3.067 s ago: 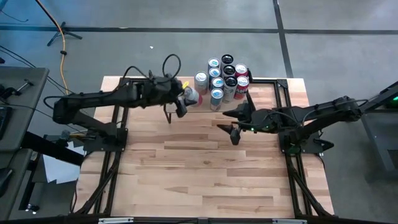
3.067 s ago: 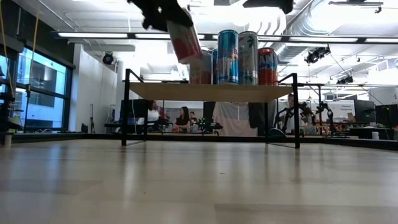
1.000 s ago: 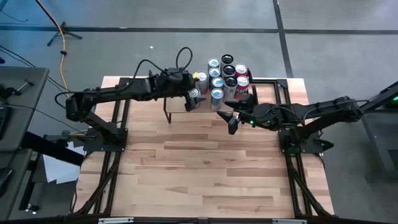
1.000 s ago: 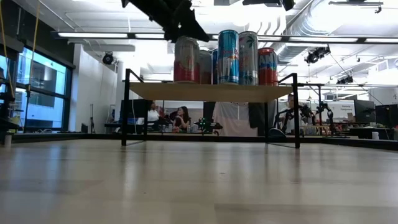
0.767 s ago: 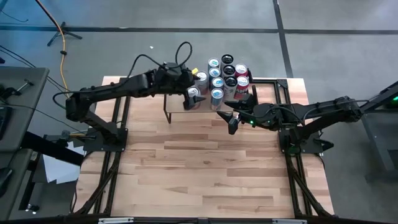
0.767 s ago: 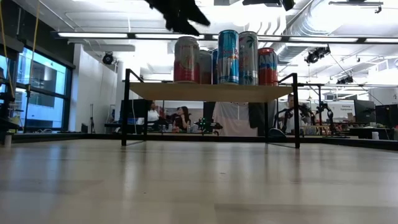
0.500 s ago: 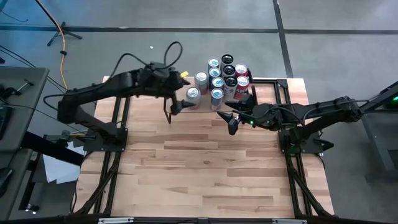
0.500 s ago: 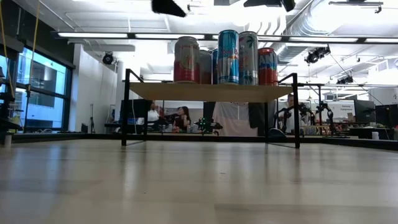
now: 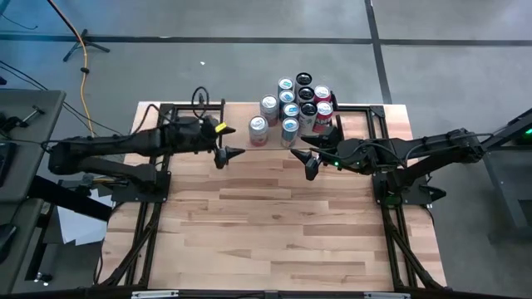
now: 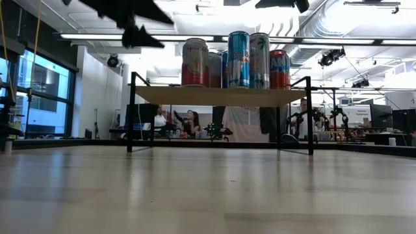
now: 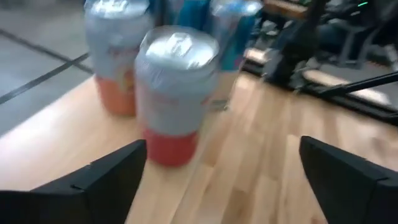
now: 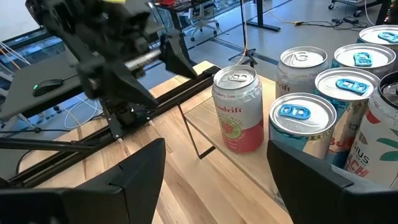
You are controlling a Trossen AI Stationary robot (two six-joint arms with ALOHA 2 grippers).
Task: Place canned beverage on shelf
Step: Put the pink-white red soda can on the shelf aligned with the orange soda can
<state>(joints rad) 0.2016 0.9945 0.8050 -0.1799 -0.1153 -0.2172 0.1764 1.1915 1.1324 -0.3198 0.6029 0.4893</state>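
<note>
The shelf (image 10: 218,95) is a low wood plank on black legs at the table's far side; it also shows in the high view (image 9: 270,141). A pink-and-red can (image 9: 258,130) stands upright on its bottom near the shelf's left end, and shows in the low view (image 10: 194,62) and both wrist views (image 11: 174,93) (image 12: 239,109). My left gripper (image 9: 226,155) is open and empty, left of the can and apart from it. My right gripper (image 9: 307,162) is open and empty, on the near side of the shelf.
Several more cans (image 9: 303,100) stand upright in a tight group on the shelf, right of and behind the pink one. The wooden tabletop (image 9: 274,224) spreads out on the near side of the shelf. People sit in the room behind the table (image 10: 188,122).
My left gripper has set down the pink can, then drawn back toward the table's left edge. The can now stands upright on the shelf.
</note>
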